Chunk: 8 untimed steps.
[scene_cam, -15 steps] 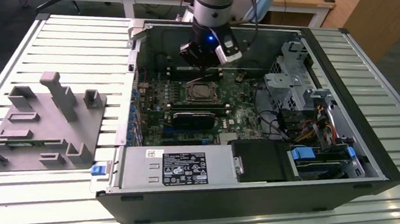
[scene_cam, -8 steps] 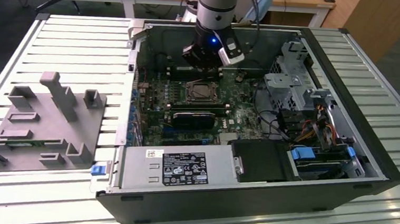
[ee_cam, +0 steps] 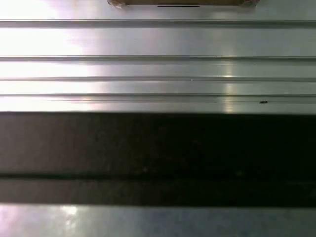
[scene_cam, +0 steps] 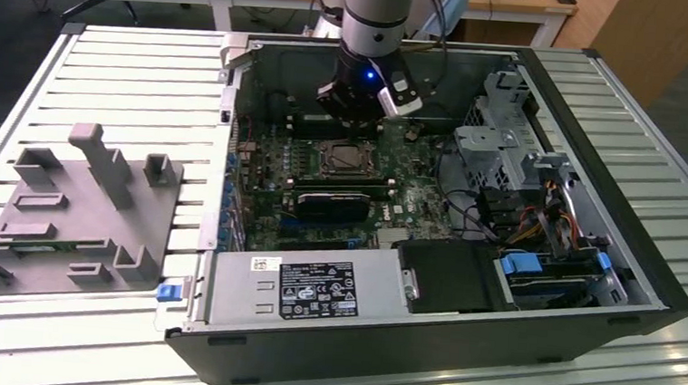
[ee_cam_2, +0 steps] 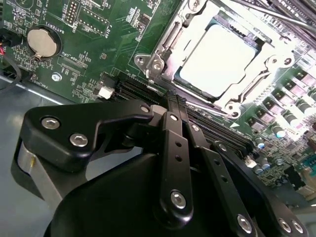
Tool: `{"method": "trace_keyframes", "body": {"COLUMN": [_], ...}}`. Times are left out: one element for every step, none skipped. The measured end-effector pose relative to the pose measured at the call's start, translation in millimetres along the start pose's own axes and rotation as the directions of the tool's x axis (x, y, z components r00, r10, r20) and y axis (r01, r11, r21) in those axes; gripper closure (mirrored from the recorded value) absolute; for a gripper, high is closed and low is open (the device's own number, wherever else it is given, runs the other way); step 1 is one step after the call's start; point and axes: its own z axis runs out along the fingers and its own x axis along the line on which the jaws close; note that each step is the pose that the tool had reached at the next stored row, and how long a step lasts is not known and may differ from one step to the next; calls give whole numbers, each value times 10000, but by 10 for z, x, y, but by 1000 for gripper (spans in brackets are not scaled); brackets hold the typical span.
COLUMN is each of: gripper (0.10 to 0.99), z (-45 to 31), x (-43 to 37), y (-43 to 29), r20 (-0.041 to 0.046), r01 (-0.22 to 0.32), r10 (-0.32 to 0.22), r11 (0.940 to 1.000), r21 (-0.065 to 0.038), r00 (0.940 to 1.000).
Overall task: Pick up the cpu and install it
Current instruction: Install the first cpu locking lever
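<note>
- Since the cpu sits as a shiny silver square inside the metal-framed socket on the green motherboard, we log it as lying in the socket – second wrist view.
- We see the socket's metal frame around the chip's edges; we cannot tell whether the frame is latched.
- We find the same socket in the exterior view, near the middle of the board inside the open computer case.
- We place the gripper just above the board, beside the socket and toward the far wall of the case – exterior view.
- We see its black linkages and fingers close up in the second wrist view, drawn together with nothing between them, so we call it clenched and empty; they are apart from the chip.
- We note a round coin battery on the board, well apart from the socket.
- We mark a large grey plastic block with upright posts on the slatted metal table, at the exterior view's left of the case.
- We see a silver power supply at the case's near edge.
- We get slatted metal and a dark band in the first wrist view.
</note>
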Motion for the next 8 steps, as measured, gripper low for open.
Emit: {"method": "trace_keyframes", "body": {"gripper": [980,980,980,980,980,980,980,980], "z": [7,13,19,22,22,22,23,23], "x": [-1,-2,-4,-5,-5,-5,-6,-6], "y": [-1,-1,-2,-2,-3,-3,-2,-2], "r20": [-2,-4,-5,-6,-6,-6,-6,-6], "r01": [-1,-1,-1,-1,-1,-2,-1,-1], "r10": [1,1,1,1,1,2,1,1], "r11": [10000,10000,10000,10000,10000,10000,10000,10000], "r21": [0,1,0,1,2,2,1,0], "r00": [10000,10000,10000,10000,10000,10000,10000,10000]}}
